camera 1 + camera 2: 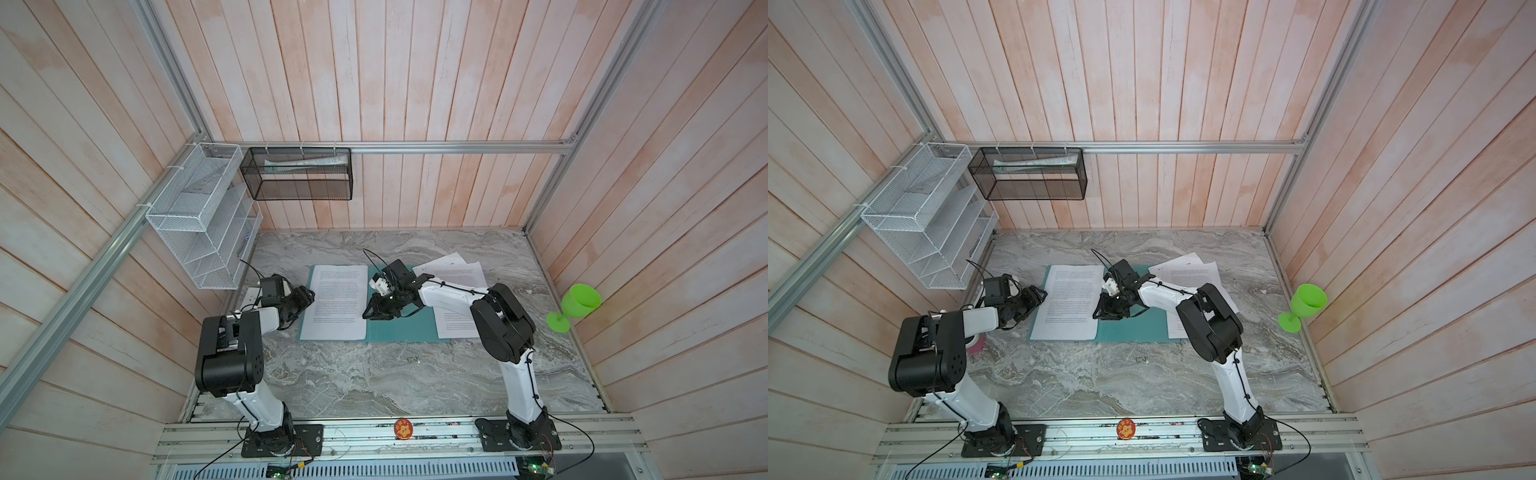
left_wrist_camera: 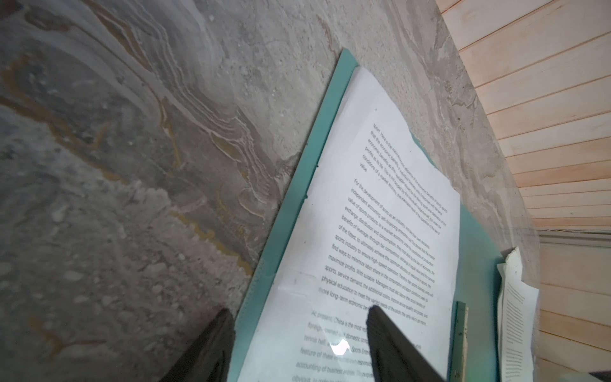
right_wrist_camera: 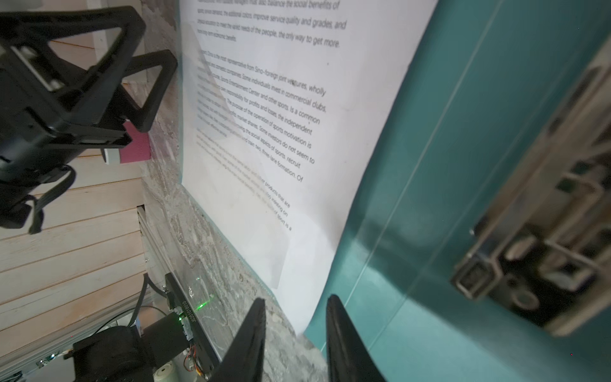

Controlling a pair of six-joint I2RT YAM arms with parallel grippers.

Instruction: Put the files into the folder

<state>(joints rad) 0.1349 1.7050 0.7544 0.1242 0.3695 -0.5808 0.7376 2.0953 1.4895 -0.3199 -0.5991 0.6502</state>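
Lying open, teal folder (image 1: 399, 330) bears one sheet (image 1: 334, 303)

Pretty clearly a lab robot cell dressed up as an office desk: plank walls (image 1: 415, 83) inside aluminium framing (image 1: 457, 146), marble-look tabletop (image 1: 374, 374), left arm (image 1: 232, 345) and right arm (image 1: 505, 320) bolted to a near-edge slotted rail (image 1: 187, 440), white wire-mesh rack (image 1: 195, 216) and black mesh basket (image 1: 299, 174) hung far left.

Top cams overhead, looking down; wrist cams close, share folder (image 3: 429, 198).

The grey bench (image 1: 374, 374) holds an open green-blue folder (image 1: 399, 331) in the middle. Loose white papers (image 1: 457, 276) lie at its right side. A green cup (image 1: 580, 301) stands upright by the wall.
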